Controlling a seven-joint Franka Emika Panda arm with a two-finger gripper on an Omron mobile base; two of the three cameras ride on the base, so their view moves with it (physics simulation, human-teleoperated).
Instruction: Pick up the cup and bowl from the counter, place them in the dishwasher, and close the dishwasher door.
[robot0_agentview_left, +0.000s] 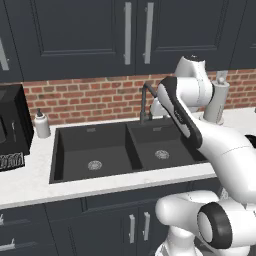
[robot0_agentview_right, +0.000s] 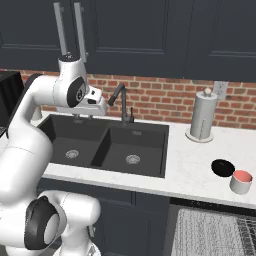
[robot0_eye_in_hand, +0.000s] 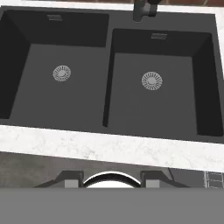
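The whitish cup with a red inside stands on the white counter at the far right. The black bowl sits just left of and behind it. Below them the dishwasher's silver wire rack is pulled out; the dishwasher door is open. My gripper hangs above the left part of the sink, far left of both dishes. In the hand view my gripper is open, fingertips apart with nothing between them, looking down into the sink.
A dark double sink with a black faucet fills the middle of the counter. A paper-towel roll stands behind the dishes. A soap bottle and a black appliance sit at the left.
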